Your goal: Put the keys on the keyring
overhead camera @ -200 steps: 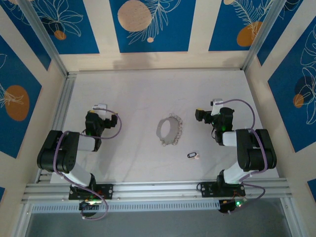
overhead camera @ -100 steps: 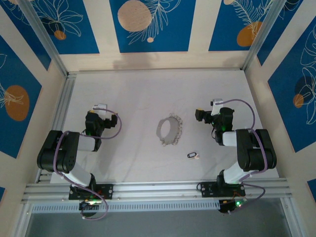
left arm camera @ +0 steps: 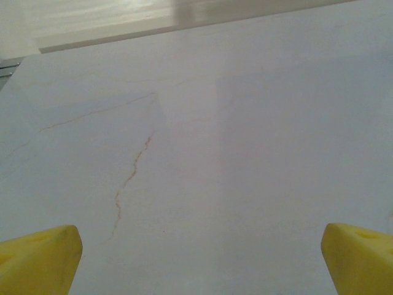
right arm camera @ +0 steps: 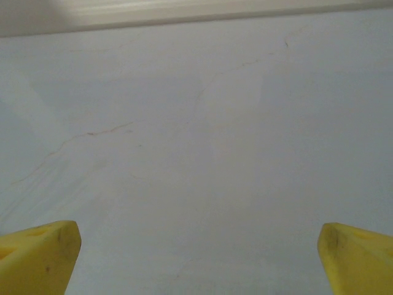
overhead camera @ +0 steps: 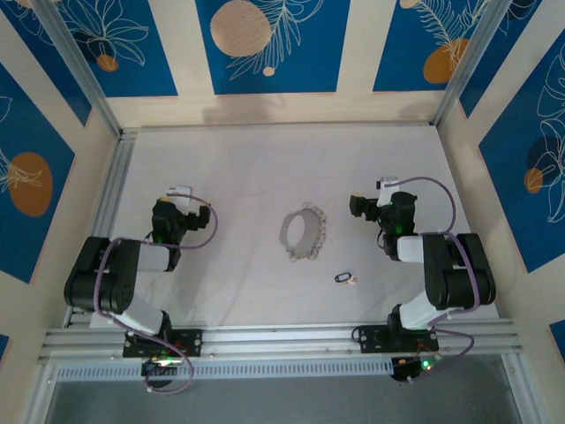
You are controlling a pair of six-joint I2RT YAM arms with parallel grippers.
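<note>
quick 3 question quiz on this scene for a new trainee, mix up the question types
1. Multiple choice: seen from the top camera, the keys lie away from the keyring toward: A the left arm's base, B the right arm's base, C the far wall.
2. True or false: the keys are already threaded on the keyring.
3. Fill in: the left gripper and the right gripper both stand ___, holding nothing.

Key: 1 B. 2 false, they lie apart. 3 open.
</note>
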